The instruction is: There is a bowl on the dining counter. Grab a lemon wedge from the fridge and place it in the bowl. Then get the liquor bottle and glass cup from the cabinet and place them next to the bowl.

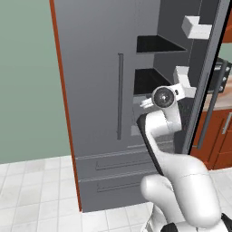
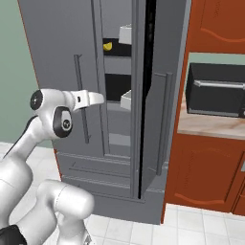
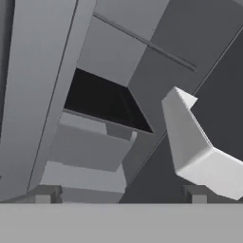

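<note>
Your two-finger white gripper (image 3: 121, 193) stands with jaws wide apart, holding nothing, at the tall grey fridge (image 2: 62, 48) opening beside its open door (image 2: 158, 95). Past it, the small yellow lemon wedge (image 2: 108, 46) lies on an upper fridge shelf, near a white door bin (image 2: 125, 33).

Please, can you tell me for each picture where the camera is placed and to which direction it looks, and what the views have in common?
Left base view: behind the arm on its left, facing the fridge with its right door open; the arm rises at lower right.
Right base view: behind on the right, facing the fridge, lemon wedge on an upper shelf, microwave at right; arm at lower left.
Hand view: on the hand, looking into the fridge at a white door bin; open gripper at bottom.
Shared: the open fridge and door bins.
</note>
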